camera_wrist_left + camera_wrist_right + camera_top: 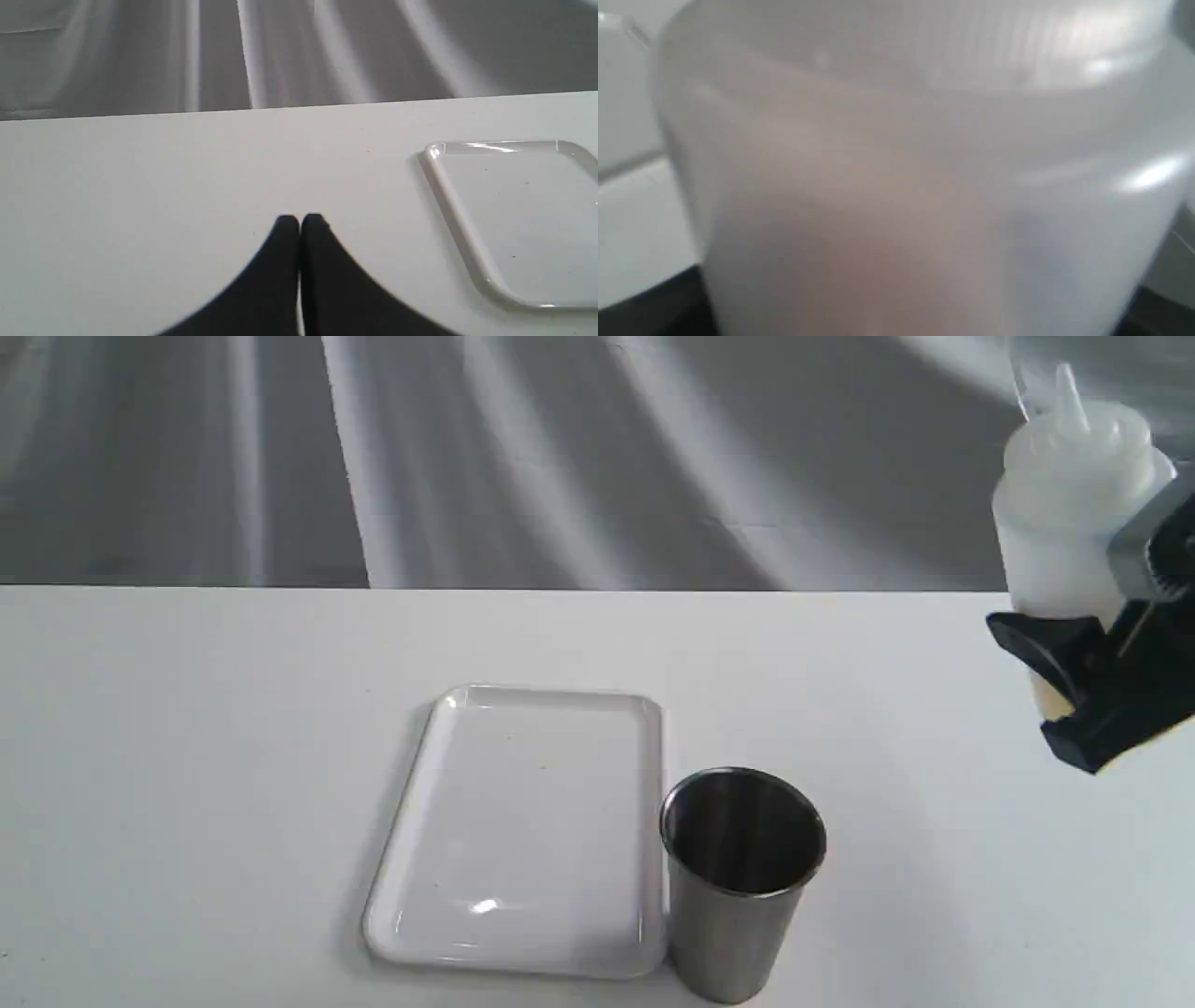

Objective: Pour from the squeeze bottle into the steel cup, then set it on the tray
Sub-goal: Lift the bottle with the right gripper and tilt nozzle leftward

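Translucent whitish squeeze bottle [1074, 513], pointed nozzle up, held in right end effector [1094, 633]; left end effector [299, 223] closed.

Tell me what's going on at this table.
The right gripper holds the squeeze bottle upright, off to the right of the steel cup; no pouring yet. The cup stands on the table beside the tray. The left gripper is shut, low over the table left of the tray.

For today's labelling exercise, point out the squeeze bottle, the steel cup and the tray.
squeeze bottle [1055, 532], exterior view, cloudy upper body.
steel cup [728, 933], exterior view, outer wall.
tray [532, 821], exterior view, bare floor.
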{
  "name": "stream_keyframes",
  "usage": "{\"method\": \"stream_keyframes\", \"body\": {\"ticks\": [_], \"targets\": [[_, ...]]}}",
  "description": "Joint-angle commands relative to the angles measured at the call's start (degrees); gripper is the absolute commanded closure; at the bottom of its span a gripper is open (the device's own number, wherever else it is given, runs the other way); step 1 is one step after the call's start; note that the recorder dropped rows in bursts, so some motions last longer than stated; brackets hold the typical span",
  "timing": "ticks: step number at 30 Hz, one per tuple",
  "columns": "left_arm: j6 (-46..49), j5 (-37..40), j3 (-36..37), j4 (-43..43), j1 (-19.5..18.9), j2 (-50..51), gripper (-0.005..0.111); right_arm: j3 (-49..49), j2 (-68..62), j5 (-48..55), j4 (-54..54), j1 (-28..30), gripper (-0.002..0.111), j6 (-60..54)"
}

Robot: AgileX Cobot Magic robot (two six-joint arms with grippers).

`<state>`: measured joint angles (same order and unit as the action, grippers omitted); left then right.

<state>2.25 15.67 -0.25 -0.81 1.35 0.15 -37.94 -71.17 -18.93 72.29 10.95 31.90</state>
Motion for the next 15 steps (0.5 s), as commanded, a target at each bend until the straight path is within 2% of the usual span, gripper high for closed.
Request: {"method": "stream_keyframes", "body": {"ticks": [1, 6, 15], "targets": [[-0.32, -0.43, 0.25, -0.06, -0.09, -0.15, 0.107, 2.77, 2.73, 2.23, 2.73, 0.31, 0.107, 0.28], [-0.16, -0.43, 0.25, -0.06, -0.09, -0.15, 0.107, 6.54, 3.87, 2.97, 10.28, -2.41, 0.107, 0.28], [-0.16, -0.43, 0.25, -0.06, -0.09, -0.15, 0.107, 8.87, 3.87, 11.73, 14.41, -6.47, 0.106, 1.56]]}}
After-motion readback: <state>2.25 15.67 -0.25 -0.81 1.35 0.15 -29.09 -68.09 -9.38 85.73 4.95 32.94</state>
